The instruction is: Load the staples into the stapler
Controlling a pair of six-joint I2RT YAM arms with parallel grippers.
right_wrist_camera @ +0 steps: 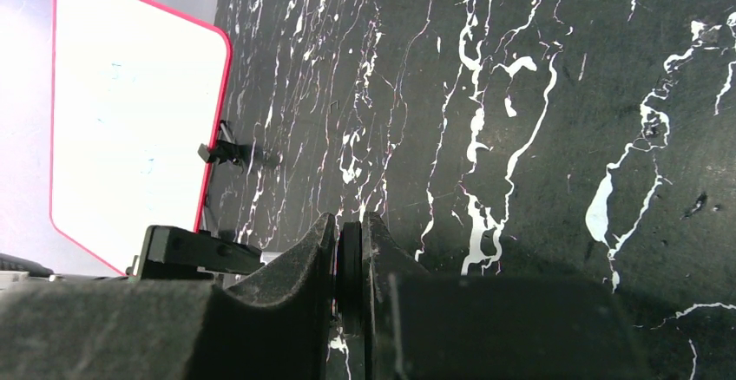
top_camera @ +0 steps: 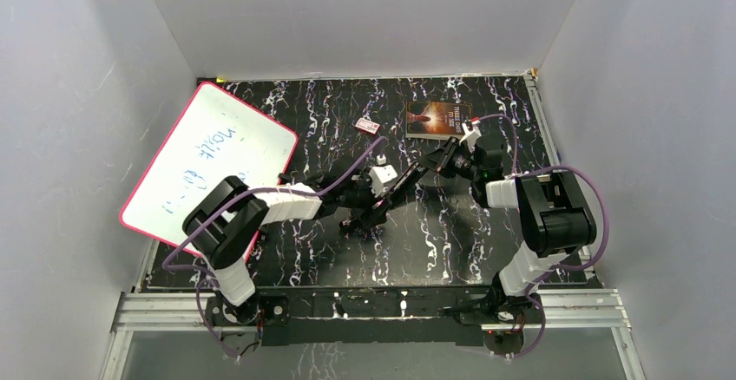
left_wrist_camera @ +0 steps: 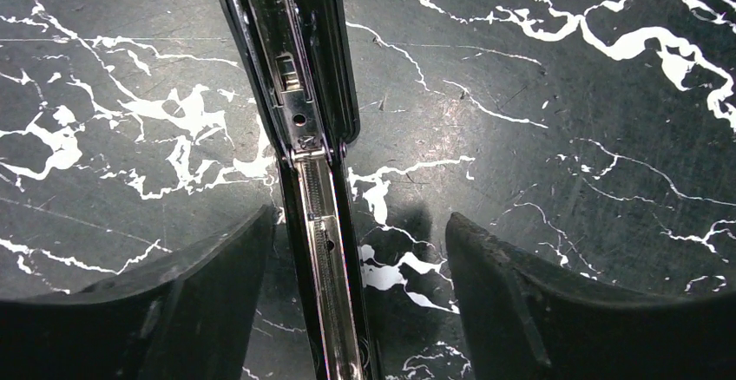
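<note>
Left wrist: left pincer (left_wrist_camera: 360, 215) gapes astride stapler (left_wrist_camera: 299, 94); right pincer (right_wrist_camera: 350, 224) clamps its edge.

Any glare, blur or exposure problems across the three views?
Top external: evenly lit, whiteboard writing visible. Left wrist: stapler rail sharp, mild glints; fingers dark and soft. Right wrist: whiteboard washed out, writing barely visible.

Probably a lab booth: plain grey walls (top_camera: 347, 16), marble-print table (top_camera: 451, 250), whiteboard (top_camera: 208, 159).

Black marbled table (top_camera: 486, 250) bears book (top_camera: 437, 118), whiteboard (top_camera: 208, 163), stapler (top_camera: 401, 186).
</note>
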